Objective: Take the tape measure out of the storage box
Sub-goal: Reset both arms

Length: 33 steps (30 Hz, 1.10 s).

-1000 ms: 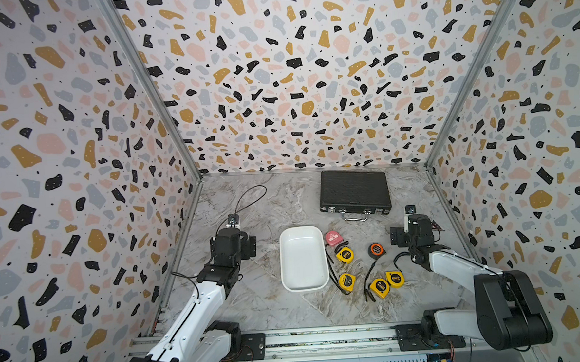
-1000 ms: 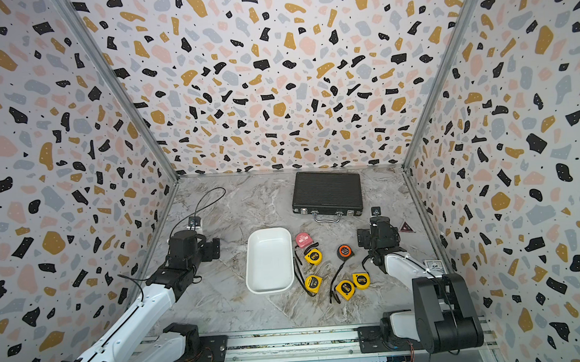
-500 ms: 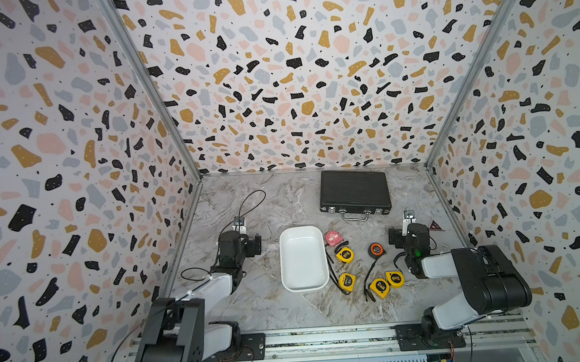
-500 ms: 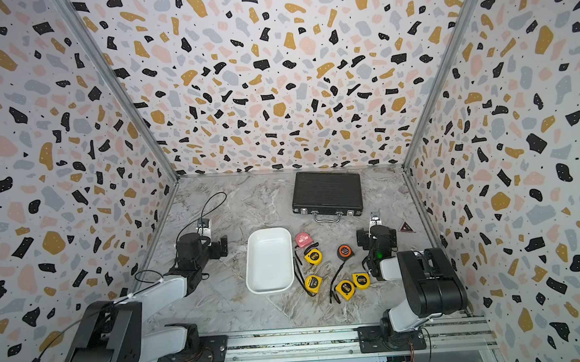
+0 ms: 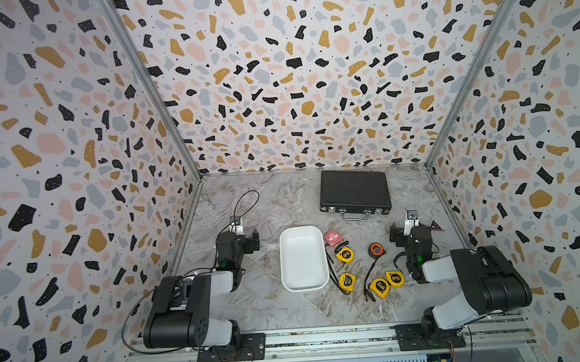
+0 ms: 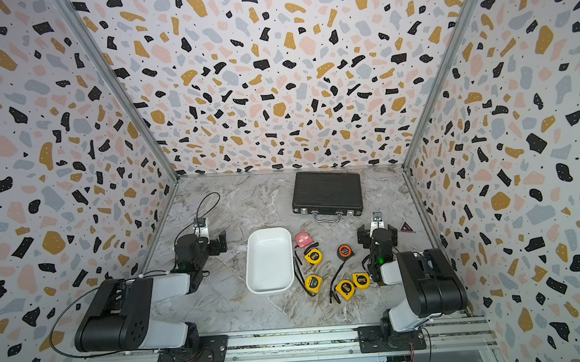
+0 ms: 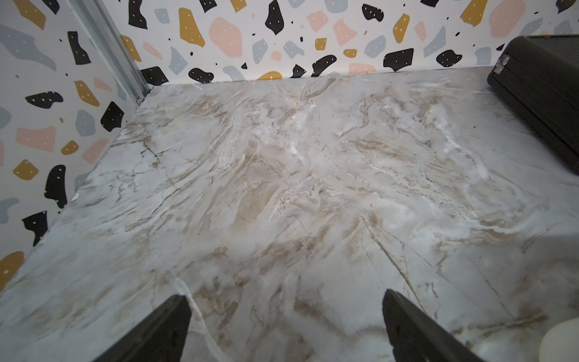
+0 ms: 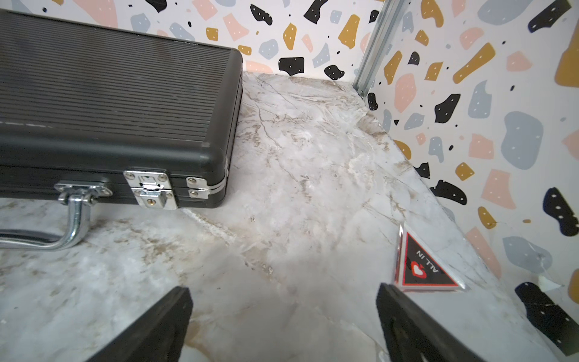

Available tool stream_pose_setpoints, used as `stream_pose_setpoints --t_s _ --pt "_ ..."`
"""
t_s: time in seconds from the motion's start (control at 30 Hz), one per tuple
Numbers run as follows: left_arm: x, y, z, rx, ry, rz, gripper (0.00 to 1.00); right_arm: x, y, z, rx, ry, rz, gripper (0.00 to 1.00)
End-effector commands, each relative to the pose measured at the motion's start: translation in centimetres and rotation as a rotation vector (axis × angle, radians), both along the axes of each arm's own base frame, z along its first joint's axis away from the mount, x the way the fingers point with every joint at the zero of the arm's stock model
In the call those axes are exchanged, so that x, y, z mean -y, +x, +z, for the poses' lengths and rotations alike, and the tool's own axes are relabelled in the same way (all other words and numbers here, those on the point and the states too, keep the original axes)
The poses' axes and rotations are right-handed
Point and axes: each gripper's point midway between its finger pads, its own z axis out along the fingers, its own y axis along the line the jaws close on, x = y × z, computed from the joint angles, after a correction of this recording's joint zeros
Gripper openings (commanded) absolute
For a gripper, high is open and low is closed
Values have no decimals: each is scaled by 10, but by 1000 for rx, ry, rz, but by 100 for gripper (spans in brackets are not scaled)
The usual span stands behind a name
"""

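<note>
1. Both empty, jaws spread wide: left gripper [image 7: 285,294] low over bare marble left of the storage box [image 5: 303,259], right gripper [image 8: 283,287] low, well right of the box.
2. The left arm [image 5: 186,306] and right arm [image 5: 484,280] are folded low, elbows back by the rail nearer than the box, wrists pointing at the back wall.
3. The briefcase [image 5: 354,192] is shut, behind the box.
4. The box holds nothing.
5. Six tape measures [image 5: 347,281] lie on the table just right of the box.
</note>
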Motion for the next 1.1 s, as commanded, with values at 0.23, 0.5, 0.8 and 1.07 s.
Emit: stream_pose_setpoints --t_s 0.23,0.5,0.8,1.07 --pt "-8 6 11 45 -6 45 100 -1 2 11 40 -6 12 97" --pt "-10 7 10 38 -4 59 100 -1 1 10 40 -6 12 97" --pt "-10 7 11 42 -5 60 100 -1 1 11 44 -5 17 97" --pt "-10 6 11 37 -4 61 100 0 2 11 42 -7 7 99"
